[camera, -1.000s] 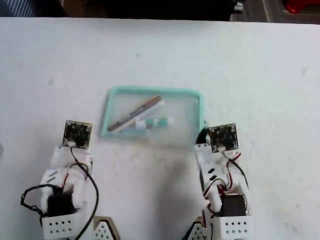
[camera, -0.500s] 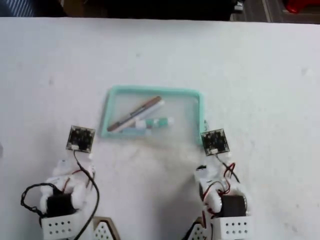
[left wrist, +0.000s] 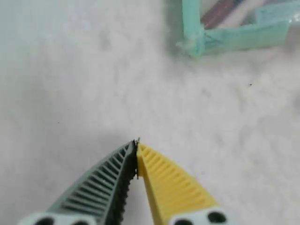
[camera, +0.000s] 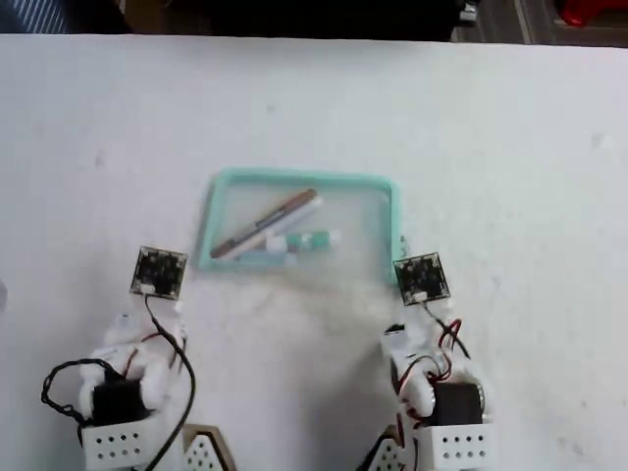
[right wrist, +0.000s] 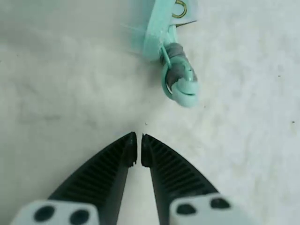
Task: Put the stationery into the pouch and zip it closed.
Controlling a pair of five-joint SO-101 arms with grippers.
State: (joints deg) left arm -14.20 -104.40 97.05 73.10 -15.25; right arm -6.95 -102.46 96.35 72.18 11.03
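Observation:
A clear pouch with a teal rim (camera: 211, 211) lies flat at the table's middle. Inside it lie a brown pen (camera: 270, 223), a white pen, and a short white and teal piece (camera: 304, 241). The left arm (camera: 128, 363) is folded back near the front edge. My left gripper (left wrist: 136, 144) is shut and empty, short of the pouch's corner (left wrist: 199, 41). My right gripper (right wrist: 139, 141) is shut on nothing over bare table. The teal zipper pull (right wrist: 180, 83) lies just past its tips, at the pouch's right near corner (camera: 401, 245).
The white table (camera: 510, 147) spreads wide to both sides of the pouch and behind it. Both arm bases (camera: 446, 432) stand at the front edge. A dark strip runs beyond the table's far edge.
Both arms have drawn back toward the front edge, the right one away from the pouch's right near corner. Over the last half second nothing has moved.

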